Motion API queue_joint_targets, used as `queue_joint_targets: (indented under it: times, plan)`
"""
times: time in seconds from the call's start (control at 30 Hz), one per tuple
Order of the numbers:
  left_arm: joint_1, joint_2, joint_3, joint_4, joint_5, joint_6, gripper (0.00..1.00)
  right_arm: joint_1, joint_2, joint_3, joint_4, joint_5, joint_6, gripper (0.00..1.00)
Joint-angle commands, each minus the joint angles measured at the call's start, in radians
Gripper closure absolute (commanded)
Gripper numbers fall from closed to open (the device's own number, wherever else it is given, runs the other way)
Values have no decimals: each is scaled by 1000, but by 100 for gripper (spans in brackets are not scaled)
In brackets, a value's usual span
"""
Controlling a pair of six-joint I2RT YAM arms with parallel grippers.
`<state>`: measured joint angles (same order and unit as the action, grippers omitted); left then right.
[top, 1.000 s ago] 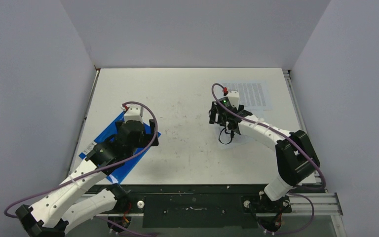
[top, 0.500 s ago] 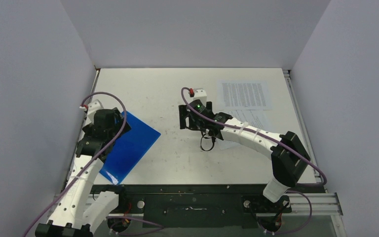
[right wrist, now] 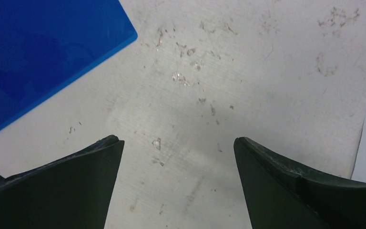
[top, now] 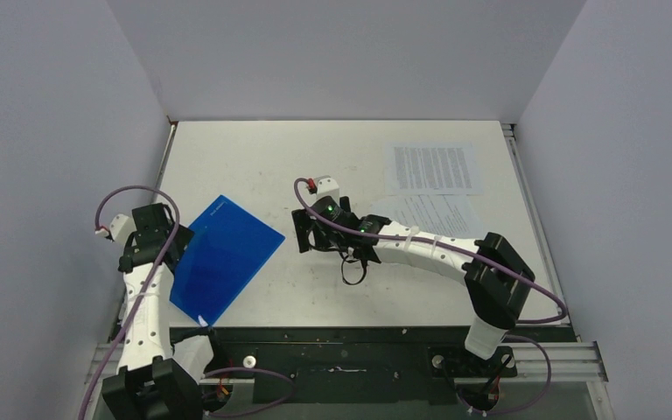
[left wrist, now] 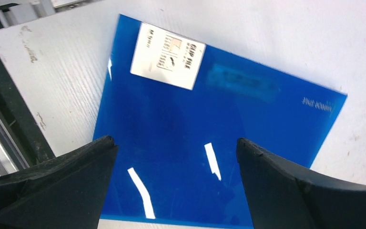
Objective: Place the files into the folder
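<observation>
- Pale grey walls box in a scuffed white tabletop (top: 341, 157), speckled with dark marks under the right arm.
- A thin, bright blue plastic folder (left wrist: 209, 143) lies flat and shut directly below the left gripper (left wrist: 174, 142). The gripper's jaws stand wide apart with nothing in them.
- The folder's cover is glossy and throws back strip-light glints. A small white rectangular label (left wrist: 167, 56) sits beyond the jaw tips, towards the left one.
- A second ago the left arm lay across the folder. It has since drawn back to the table's left edge, so most of the cover is now bare.
- The right gripper (right wrist: 177, 140) has swung away from the papers toward the table's middle. Its jaws are spread wide and empty, with only bare table between them.
- The folder's corner lies beyond the right gripper's left finger, and a white paper edge sits just outside its right finger.
- The two thin white paper sheets (top: 433, 168), dense with black print, lie flat and close together, to the right of the right jaws.
- Neither sheet has been lifted, so opening the cover looks like the step in hand.
- Slick plastic lying flush on the table offers little edge to pinch, and the limp paper will likely sag when lifted.
</observation>
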<state>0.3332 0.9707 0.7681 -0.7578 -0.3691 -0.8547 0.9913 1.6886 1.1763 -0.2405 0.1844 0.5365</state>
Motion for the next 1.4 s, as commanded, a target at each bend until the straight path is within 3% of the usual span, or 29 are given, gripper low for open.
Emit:
queue_joint_targets:
  times: [0.0,0.17,0.77,1.37]
  plan:
    - [96,43,7,28,-39,-75,4,12,-119,-94,67,-23,17,10]
    - [194,129,26,60,12,-98,4,20,-198,-189,98,-40,27,10]
    - [342,413,104,196,-3,-123,4,28,-412,-336,70,-27,29,10]
    - [336,649,175,258,20,-78,0,29,-411,-358,85,-33,33,10]
